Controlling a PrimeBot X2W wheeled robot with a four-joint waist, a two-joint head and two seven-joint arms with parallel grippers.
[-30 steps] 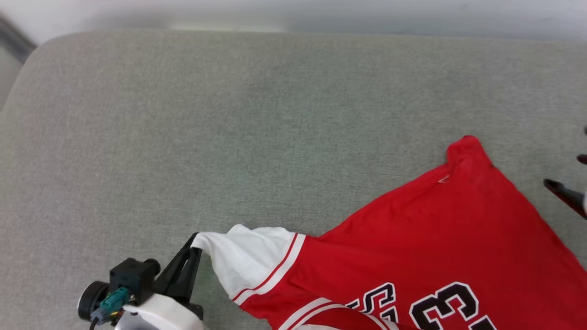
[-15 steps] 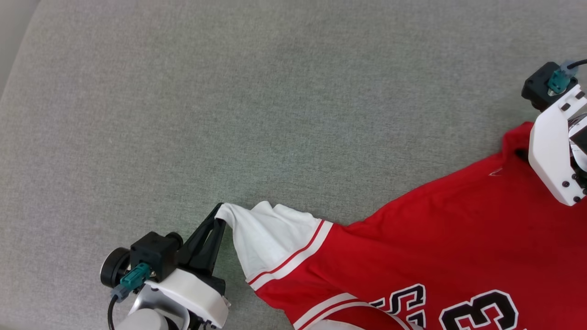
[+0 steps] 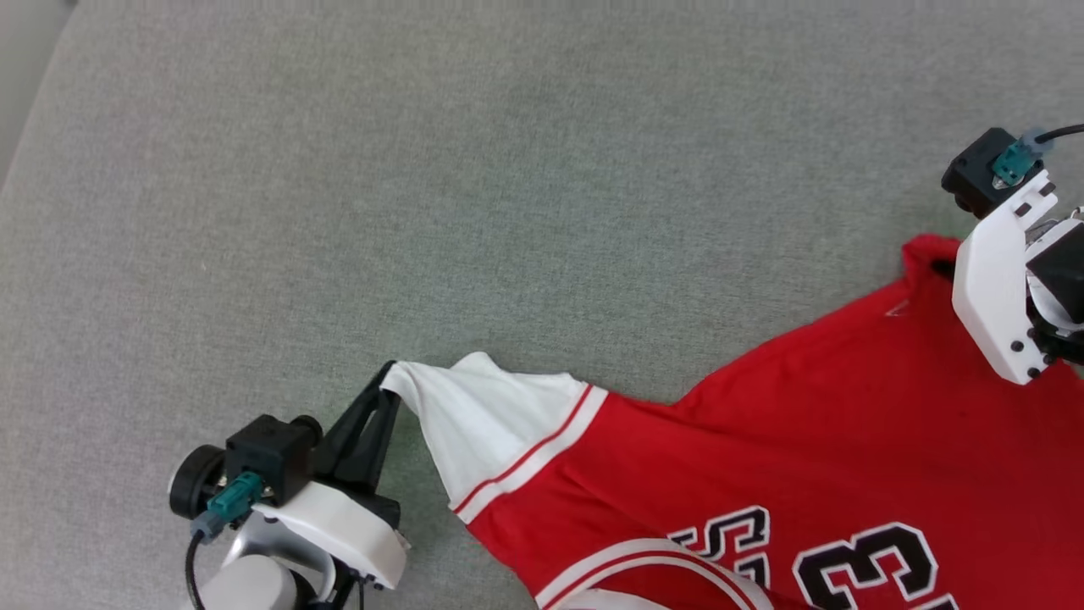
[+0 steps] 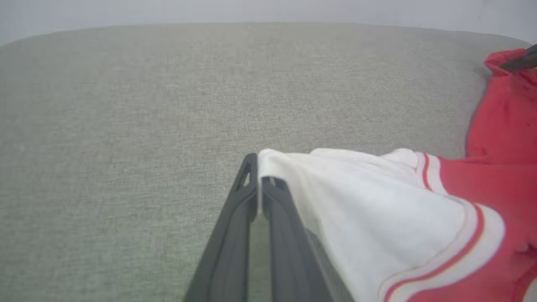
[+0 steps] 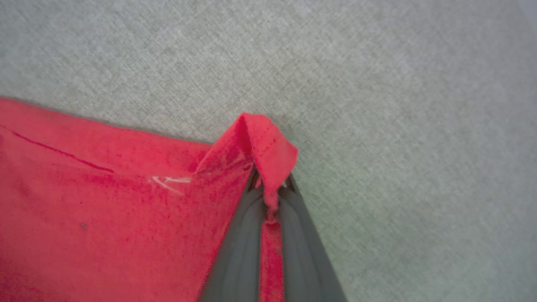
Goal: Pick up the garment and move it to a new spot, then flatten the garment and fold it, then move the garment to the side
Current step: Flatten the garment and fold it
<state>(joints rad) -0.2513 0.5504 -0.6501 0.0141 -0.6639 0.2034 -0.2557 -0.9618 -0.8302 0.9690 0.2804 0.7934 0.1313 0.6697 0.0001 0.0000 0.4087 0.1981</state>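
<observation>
The garment [image 3: 762, 449], a red jersey with a white sleeve and black-and-white numerals, lies spread on the grey cushion [image 3: 474, 195] at the lower right of the head view. My left gripper [image 3: 388, 374] is shut on the tip of the white sleeve [image 4: 377, 209], which it lifts slightly; in the left wrist view the left gripper [image 4: 259, 172] pinches the sleeve's edge. My right gripper [image 3: 942, 268] sits at the red hem corner at the right edge, its white housing covering the fingers. In the right wrist view the right gripper [image 5: 268, 191] is shut on that folded red corner [image 5: 262, 134].
The grey fabric cushion stretches wide to the left of the garment and beyond it. Its rounded left edge [image 3: 34, 102] shows at the upper left of the head view. The jersey's lower part runs off the bottom of that view.
The head camera has tilted down. My right arm has come in from the right edge over the red hem corner and shut on it. The left gripper has kept its hold on the sleeve.
</observation>
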